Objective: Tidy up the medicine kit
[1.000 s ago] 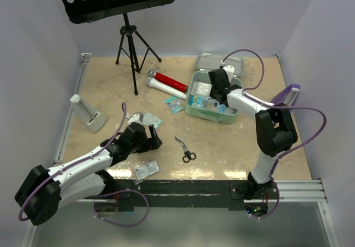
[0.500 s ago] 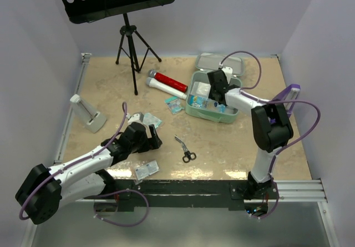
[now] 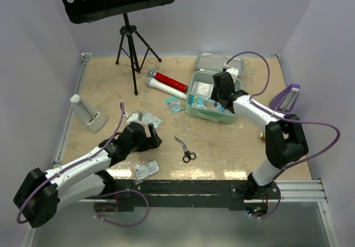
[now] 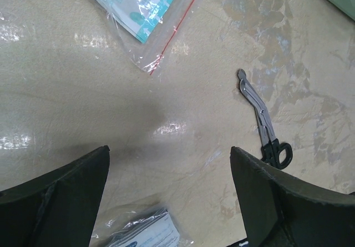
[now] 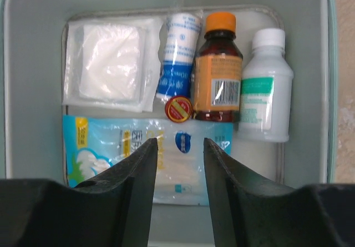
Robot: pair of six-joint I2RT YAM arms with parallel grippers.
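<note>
The medicine kit (image 3: 213, 117) is a mint-green box standing open at the back right, with its lid (image 3: 219, 62) lying behind it. My right gripper (image 3: 222, 93) hangs over the box, open and empty. In the right wrist view the box (image 5: 33, 14) holds a gauze pack (image 5: 108, 61), a blue-white roll (image 5: 180, 50), a brown bottle (image 5: 219, 72), a white bottle (image 5: 266, 89), a small red tin (image 5: 178, 109) and a blue packet (image 5: 105, 144) under my gripper (image 5: 180, 147). My left gripper (image 3: 151, 139) is wide open and empty, low over the table (image 4: 169, 152).
Scissors (image 3: 186, 150) (image 4: 265, 119) lie right of the left gripper. A packet (image 3: 146, 170) (image 4: 145, 233) lies near the front edge. Zip bags (image 3: 145, 118) (image 4: 138, 5) and a small packet (image 3: 175, 105) lie mid-table, a red tube and a white tube left of the box toward the back. A music stand (image 3: 132, 47), a white holder (image 3: 87, 114) and a purple stand (image 3: 285, 97) are around.
The right arm's elbow has swung out to the right and nearer the front, while its gripper stays over the open box. The left arm has barely moved.
</note>
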